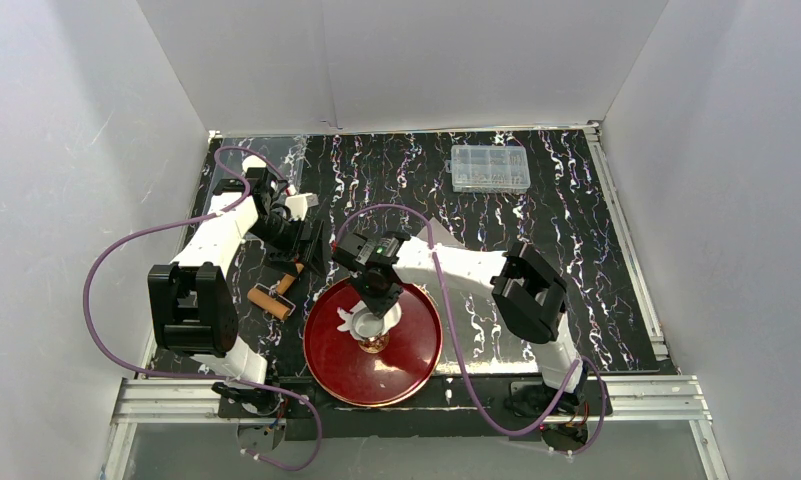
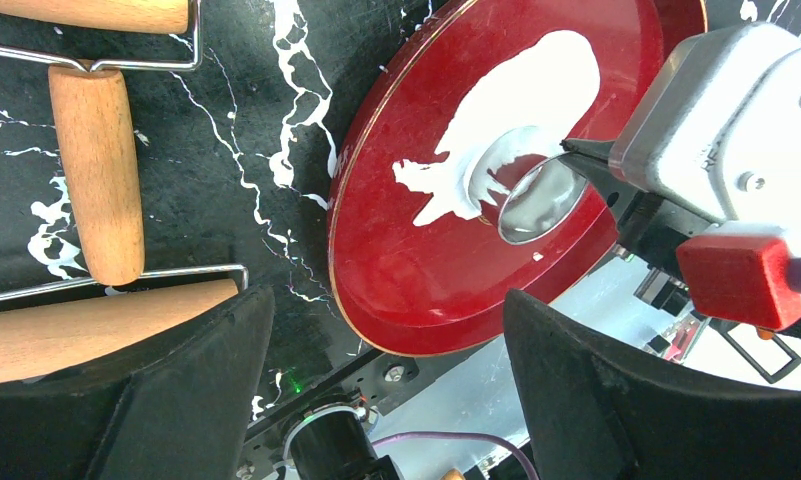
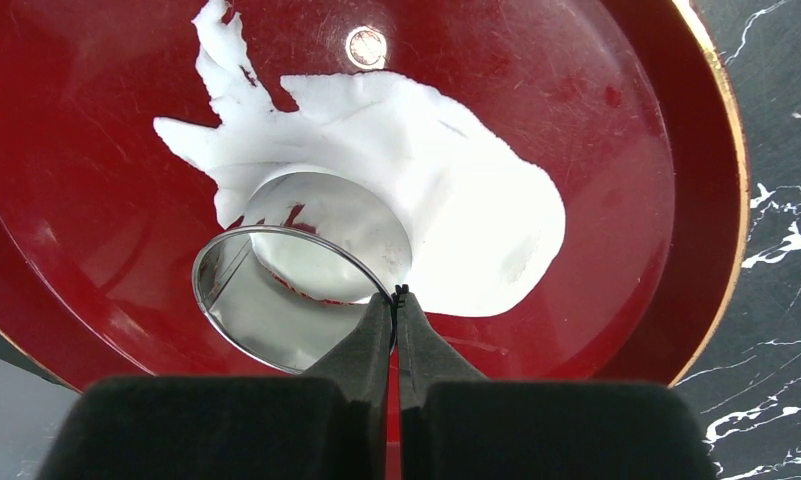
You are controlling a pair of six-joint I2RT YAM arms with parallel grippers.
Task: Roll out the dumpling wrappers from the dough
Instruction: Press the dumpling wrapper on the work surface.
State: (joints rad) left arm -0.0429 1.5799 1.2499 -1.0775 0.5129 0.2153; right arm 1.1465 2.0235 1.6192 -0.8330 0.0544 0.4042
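My right gripper (image 3: 398,296) is pinched tight on the rim of the metal ring cutter (image 3: 261,322). The cutter stands on the flat, ragged dough (image 3: 456,200) on the red plate (image 3: 626,150). My left gripper (image 2: 384,300) is wide open and holds nothing, near the wooden rolling pin (image 2: 96,170).

Left arm (image 1: 219,232) is up along the table's left edge, elbow high, wrist turned back toward the middle. The left gripper (image 1: 304,243) is angled down with its jaws spread wide. Right arm (image 1: 456,265) reaches left from its elbow toward the middle of the near edge. The right gripper (image 1: 378,305) points down, fingers pinched tight on the rim of a metal ring (image 3: 266,320).
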